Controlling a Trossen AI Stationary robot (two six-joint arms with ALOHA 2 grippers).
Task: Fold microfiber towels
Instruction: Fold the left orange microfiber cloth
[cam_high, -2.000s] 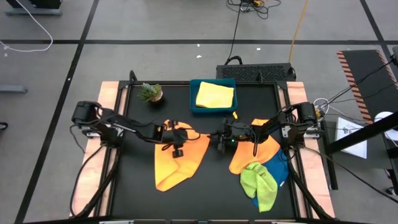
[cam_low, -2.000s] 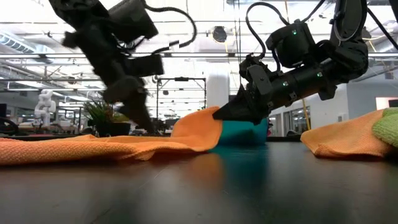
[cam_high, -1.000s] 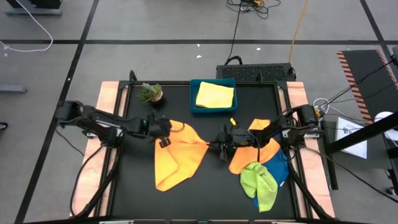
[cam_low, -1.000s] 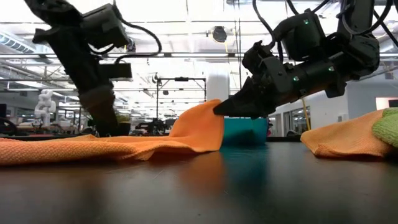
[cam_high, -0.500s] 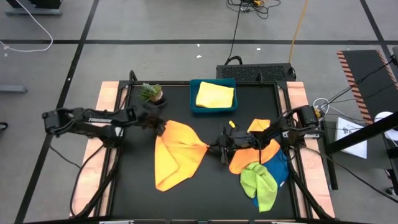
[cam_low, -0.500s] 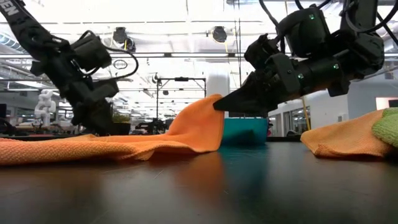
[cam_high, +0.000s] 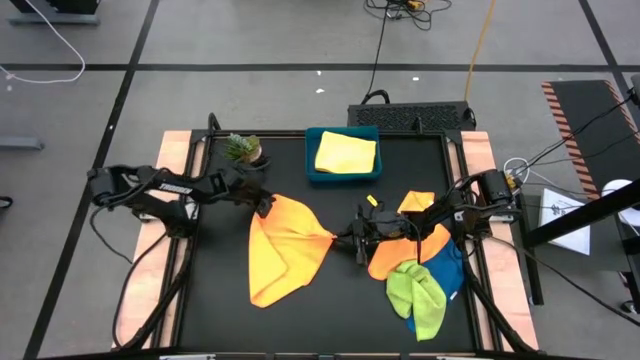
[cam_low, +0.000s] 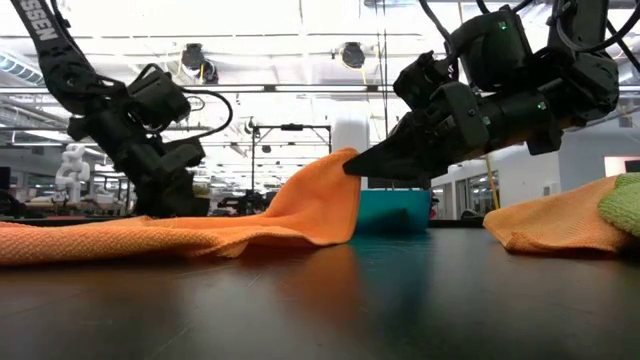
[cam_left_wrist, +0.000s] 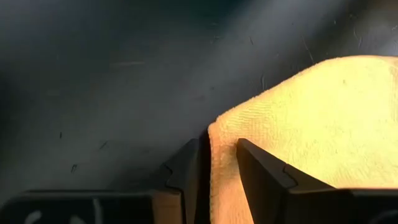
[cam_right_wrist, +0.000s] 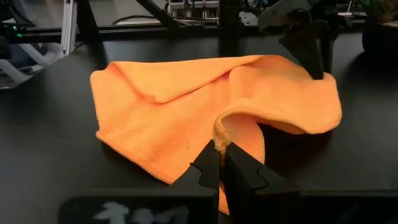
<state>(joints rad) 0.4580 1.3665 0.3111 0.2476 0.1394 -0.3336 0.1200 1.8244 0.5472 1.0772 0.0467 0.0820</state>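
The right gripper has hold of one orange towel (cam_high: 283, 248), which lies rumpled on the black table (cam_high: 215, 300) left of centre. The left gripper (cam_high: 264, 206) is at the towel's far left corner, low over the table; in the left wrist view its fingers (cam_left_wrist: 261, 171) are still parted with the cloth's edge (cam_left_wrist: 292, 130) running between them, so it does not yet pinch that corner. The right gripper (cam_high: 345, 238) is at the towel's right-hand corner, its jaws closed tight on a small fold of the hem (cam_right_wrist: 221, 138); in the low view this corner (cam_low: 335, 180) is lifted clear of the table while the rest of the cloth (cam_low: 130, 238) sags away and lies flat. A blue tray (cam_high: 312, 170) stands at the far middle of the table and holds a yellow towel (cam_high: 346, 152), folded flat and lying inside its walls. A second orange towel (cam_high: 412, 240) lies on the right side under the right arm, with a lime green towel (cam_high: 417, 294) bunched on its near part and a blue towel (cam_high: 447, 276) showing just beside the green one, partly beneath it. A small potted plant (cam_high: 241, 149) stands at the far left, just left of the tray.
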